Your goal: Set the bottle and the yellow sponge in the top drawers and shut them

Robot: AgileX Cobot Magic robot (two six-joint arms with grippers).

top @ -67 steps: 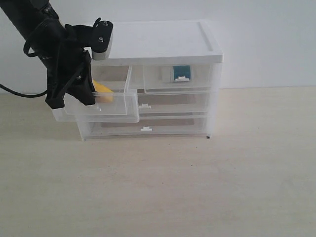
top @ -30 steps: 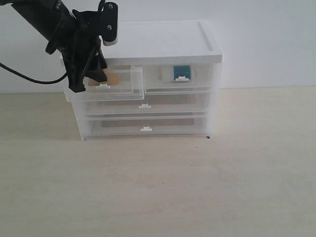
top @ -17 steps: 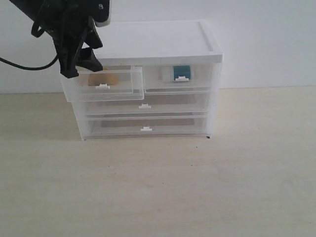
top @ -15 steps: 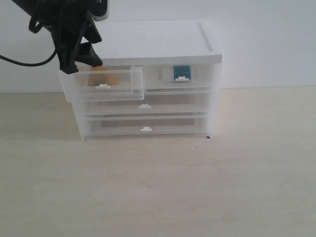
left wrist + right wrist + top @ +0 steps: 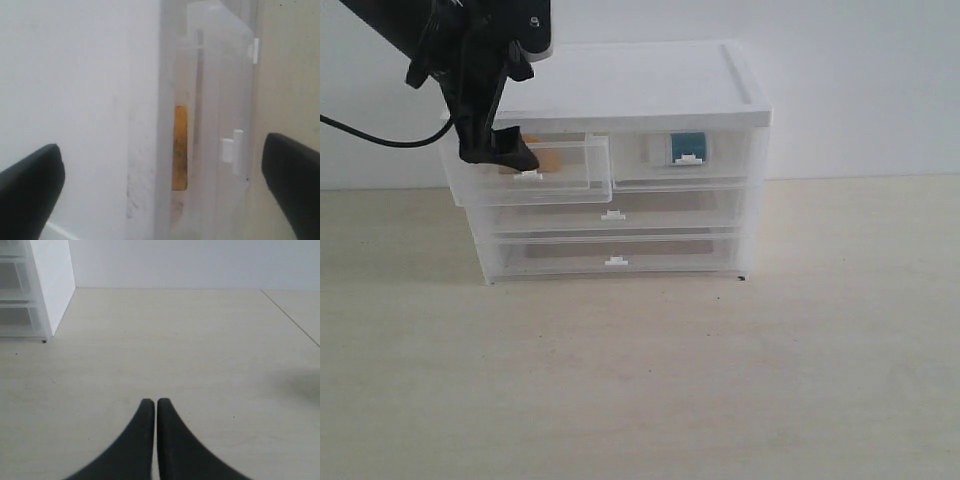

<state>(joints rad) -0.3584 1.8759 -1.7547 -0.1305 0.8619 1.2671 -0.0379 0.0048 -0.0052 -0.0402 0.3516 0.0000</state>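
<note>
The yellow sponge (image 5: 548, 158) lies inside the top left drawer (image 5: 570, 175), whose front stands a little out from the cabinet. In the left wrist view the sponge (image 5: 180, 147) shows as an orange strip behind the translucent front, near the tab handle (image 5: 233, 150). My left gripper (image 5: 502, 150) hangs open at that drawer's left front corner, and nothing is held between its fingers (image 5: 30, 187). The bottle (image 5: 686, 147), with its teal label, lies in the shut top right drawer (image 5: 720, 160). My right gripper (image 5: 151, 403) is shut and empty, over the table, away from the cabinet.
The white drawer cabinet (image 5: 640, 85) stands against the back wall, with two shut full-width drawers (image 5: 612, 215) below the top pair. Its side (image 5: 50, 275) shows in the right wrist view. A black cable (image 5: 370, 135) trails from the left arm.
The top left drawer, pulled out and tilted earlier, now sits nearly in. My left gripper rose above the drawer, then came back down to its front left corner.
</note>
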